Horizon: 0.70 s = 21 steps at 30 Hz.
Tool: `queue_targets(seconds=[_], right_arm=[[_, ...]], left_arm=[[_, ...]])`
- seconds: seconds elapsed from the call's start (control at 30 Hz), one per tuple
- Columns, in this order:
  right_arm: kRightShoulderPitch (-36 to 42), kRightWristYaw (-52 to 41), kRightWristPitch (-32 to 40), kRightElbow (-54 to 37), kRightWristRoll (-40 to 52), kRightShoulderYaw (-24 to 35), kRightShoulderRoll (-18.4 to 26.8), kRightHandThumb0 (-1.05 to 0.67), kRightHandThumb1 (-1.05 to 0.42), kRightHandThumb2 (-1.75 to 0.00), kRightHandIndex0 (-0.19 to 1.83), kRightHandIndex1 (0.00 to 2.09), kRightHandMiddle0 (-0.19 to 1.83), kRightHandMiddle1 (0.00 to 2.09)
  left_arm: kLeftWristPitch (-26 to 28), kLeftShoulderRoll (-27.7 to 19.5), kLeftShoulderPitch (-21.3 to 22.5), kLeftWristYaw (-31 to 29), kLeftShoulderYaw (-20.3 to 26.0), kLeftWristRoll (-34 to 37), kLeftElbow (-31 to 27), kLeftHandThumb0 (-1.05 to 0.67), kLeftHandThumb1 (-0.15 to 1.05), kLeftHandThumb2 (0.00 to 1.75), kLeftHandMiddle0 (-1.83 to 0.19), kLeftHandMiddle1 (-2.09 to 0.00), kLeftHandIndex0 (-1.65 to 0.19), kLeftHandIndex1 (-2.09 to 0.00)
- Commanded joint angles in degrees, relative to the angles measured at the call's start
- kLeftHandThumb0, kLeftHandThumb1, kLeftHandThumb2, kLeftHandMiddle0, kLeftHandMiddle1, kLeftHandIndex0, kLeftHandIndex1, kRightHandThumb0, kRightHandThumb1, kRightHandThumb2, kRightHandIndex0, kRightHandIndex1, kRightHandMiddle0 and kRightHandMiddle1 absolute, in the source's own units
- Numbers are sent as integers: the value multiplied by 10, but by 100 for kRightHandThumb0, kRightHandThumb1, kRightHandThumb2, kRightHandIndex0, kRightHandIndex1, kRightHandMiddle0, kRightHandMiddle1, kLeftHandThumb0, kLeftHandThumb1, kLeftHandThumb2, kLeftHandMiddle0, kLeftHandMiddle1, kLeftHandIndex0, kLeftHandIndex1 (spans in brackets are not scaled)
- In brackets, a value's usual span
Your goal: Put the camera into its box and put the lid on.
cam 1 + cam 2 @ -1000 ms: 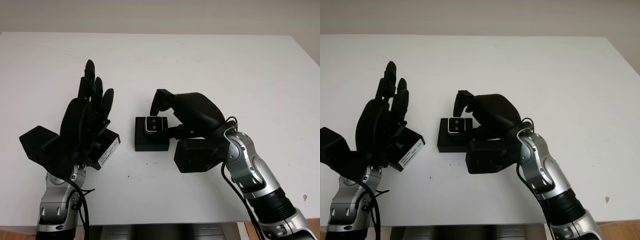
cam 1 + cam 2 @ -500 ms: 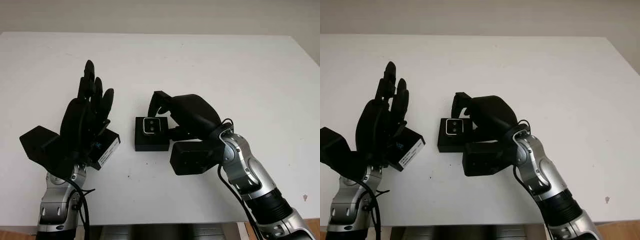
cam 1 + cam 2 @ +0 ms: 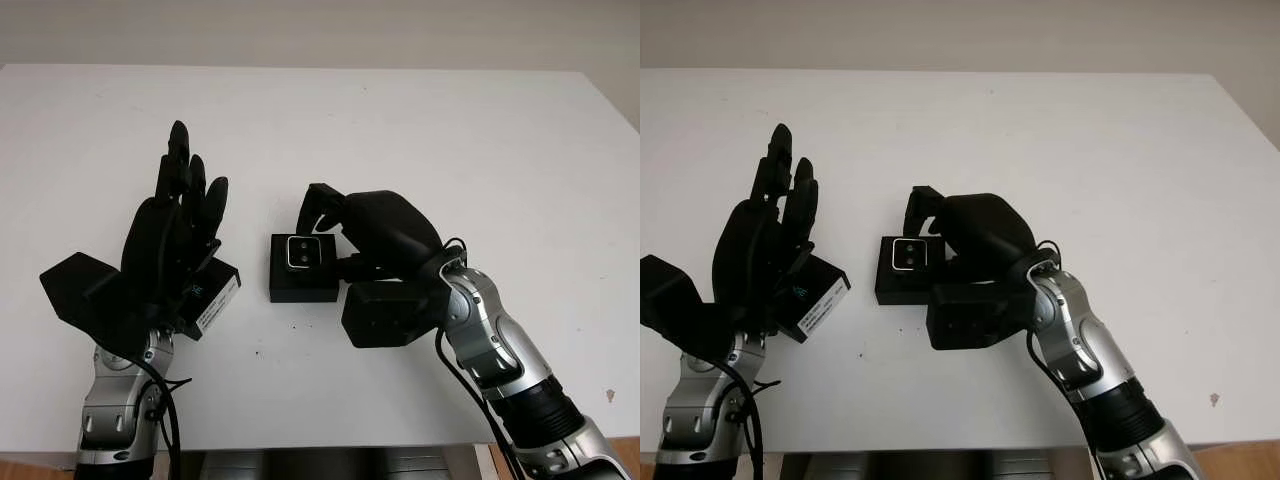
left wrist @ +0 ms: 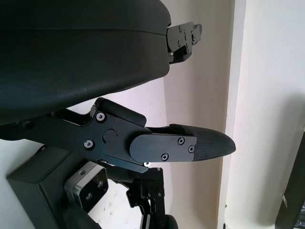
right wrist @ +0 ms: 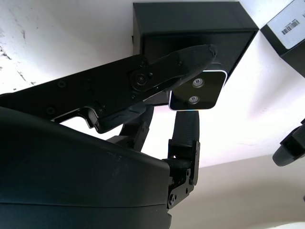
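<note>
Two fingers of the right hand (image 3: 345,232) seemingly pinch the camera (image 3: 302,252) over its box (image 3: 303,283), ready for seating; the open left hand (image 3: 175,235) waits above the lid (image 3: 212,297).

The table (image 3: 420,130) is white, the box (image 3: 303,283) and both hands are black, the camera (image 3: 303,251) is silver-edged with a black face, and the lid (image 3: 212,297) carries a white label.

Right hand (image 3: 375,235) reaches in mid-table, fingers (image 3: 318,205) curled downward; left hand (image 3: 170,245) open, raised at the left.
</note>
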<state>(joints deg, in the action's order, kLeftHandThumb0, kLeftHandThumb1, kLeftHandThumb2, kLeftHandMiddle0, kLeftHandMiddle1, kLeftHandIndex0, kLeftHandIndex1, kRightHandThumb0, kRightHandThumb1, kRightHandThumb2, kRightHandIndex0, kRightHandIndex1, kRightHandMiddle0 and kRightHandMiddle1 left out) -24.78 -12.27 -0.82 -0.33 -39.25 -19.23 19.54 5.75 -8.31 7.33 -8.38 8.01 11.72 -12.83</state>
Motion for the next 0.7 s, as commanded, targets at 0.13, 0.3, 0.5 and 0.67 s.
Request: queue_targets(seconds=[0.13, 0.3, 0.5, 0.67], right_arm=[[0, 8, -6, 9, 6, 4, 1, -36, -104, -5, 54, 74, 52, 190], [-1, 13, -6, 14, 4, 3, 2, -36, -104, -5, 54, 79, 53, 202], [0, 4, 8, 7, -1, 3, 3, -35, -104, -5, 50, 84, 48, 190], [0, 1, 9, 5, -4, 1, 7, -36, -104, -6, 49, 85, 48, 192]], left_arm=[[-2, 1, -4, 0, 1, 3, -11, -76, 105, 37, 19, 0, 19, 0], [-2, 0, -4, 2, 0, 0, -11, -76, 105, 37, 19, 0, 19, 0], [0, 1, -4, 2, -1, 2, -13, -76, 105, 37, 19, 0, 19, 0], [1, 5, -5, 5, -1, 3, -16, -75, 105, 37, 19, 0, 19, 0]])
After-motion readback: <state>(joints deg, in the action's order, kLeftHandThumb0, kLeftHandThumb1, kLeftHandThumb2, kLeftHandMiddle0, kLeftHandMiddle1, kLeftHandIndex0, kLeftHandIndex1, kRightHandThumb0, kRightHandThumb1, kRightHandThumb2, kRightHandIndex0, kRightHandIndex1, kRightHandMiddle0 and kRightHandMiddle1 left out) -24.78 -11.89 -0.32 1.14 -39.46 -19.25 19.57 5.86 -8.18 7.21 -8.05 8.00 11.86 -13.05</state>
